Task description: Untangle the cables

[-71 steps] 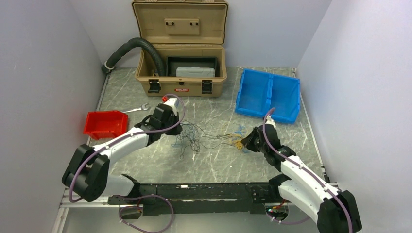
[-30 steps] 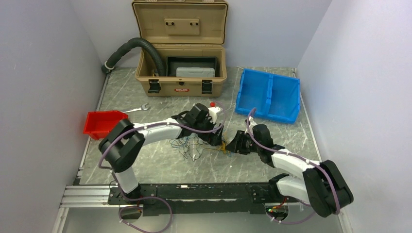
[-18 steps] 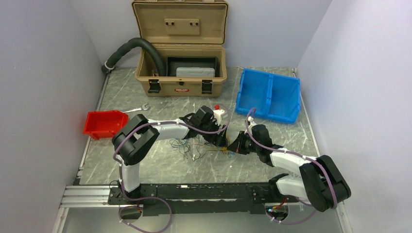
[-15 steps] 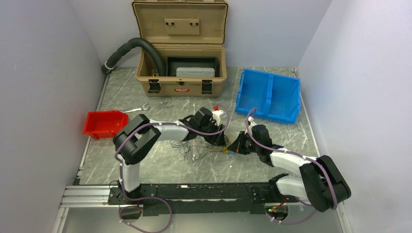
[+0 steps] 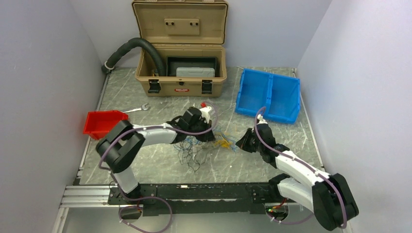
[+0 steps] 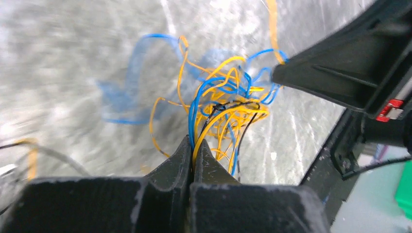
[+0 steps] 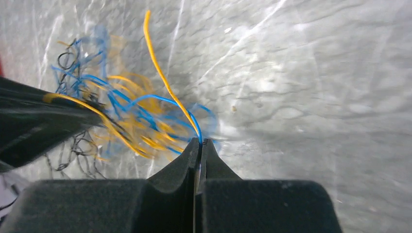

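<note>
As the left gripper pinches the cables, the right gripper nips two strands. It sits at the left's three o'clock.

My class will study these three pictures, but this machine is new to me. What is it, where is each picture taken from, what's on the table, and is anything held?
Two robot arms are bolted at the near edge of a table, each ending in a two-finger gripper. The wide picture looks down from above and behind them; the close-ups come from cameras on the left and right wrists. On it lie a tangle of thin blue, yellow and black cables, an open tan toolbox, a blue bin, a red bin and a wrench. The left gripper and the right gripper are each shut on a few strands.
</note>
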Controlling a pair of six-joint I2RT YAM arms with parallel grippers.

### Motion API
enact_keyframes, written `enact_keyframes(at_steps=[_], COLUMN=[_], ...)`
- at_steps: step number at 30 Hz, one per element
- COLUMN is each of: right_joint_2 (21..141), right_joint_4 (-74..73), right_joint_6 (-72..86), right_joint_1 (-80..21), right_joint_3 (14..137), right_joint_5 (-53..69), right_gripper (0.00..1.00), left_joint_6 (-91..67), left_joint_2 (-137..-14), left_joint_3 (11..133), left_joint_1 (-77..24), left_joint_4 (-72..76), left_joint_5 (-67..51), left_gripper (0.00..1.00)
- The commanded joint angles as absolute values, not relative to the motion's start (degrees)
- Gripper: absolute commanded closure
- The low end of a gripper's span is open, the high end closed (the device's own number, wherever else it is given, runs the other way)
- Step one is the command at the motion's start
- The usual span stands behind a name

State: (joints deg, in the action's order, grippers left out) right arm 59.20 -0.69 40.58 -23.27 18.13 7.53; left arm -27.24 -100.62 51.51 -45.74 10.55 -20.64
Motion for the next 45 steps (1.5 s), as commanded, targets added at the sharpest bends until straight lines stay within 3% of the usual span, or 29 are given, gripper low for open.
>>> enact_keyframes(at_steps=[1, 14, 27, 29, 34, 37, 45], right_joint_2=[53.72, 41.75, 39.62, 39.96, 42.50, 43.96, 48.81], right_joint_4=[-11.50, -21.30, -15.72, -14.78, -9.28, -4.91, 6.77], right_joint_6=[43.55, 43.25, 36.49, 35.49, 33.04, 32.45, 27.22], right_joint_1=[-22.86, -22.68, -22.81, -22.70, -22.75, -22.75, -22.81], right_joint_3=[20.90, 24.90, 26.62, 26.53, 26.11, 25.24, 24.45], right_joint_5=[-6.06, -13.53, -2.08, -0.71, 8.60, 14.70, 28.95], right_gripper=[1.00, 1.00, 0.99, 0.93, 0.63, 0.30, 0.27], left_joint_6=[-25.66, -23.31, -21.52, -21.28, -21.14, -20.48, -17.76], left_joint_2=[-92.59, -80.63, -77.33, -77.09, -77.08, -77.29, -78.92], left_joint_3=[49.09, 47.66, 49.68, 49.84, 49.97, 50.22, 52.83], left_joint_1=[-41.06, -38.69, -38.71, -38.74, -38.72, -38.79, -40.32], left_joint_4=[5.12, -4.26, -4.20, -4.01, -1.78, -0.54, 1.19], left_joint_5=[-12.54, -2.60, -7.04, -7.78, -12.54, -15.87, -28.10], left_gripper=[1.00, 1.00, 1.00, 1.00, 1.00, 1.00, 1.00])
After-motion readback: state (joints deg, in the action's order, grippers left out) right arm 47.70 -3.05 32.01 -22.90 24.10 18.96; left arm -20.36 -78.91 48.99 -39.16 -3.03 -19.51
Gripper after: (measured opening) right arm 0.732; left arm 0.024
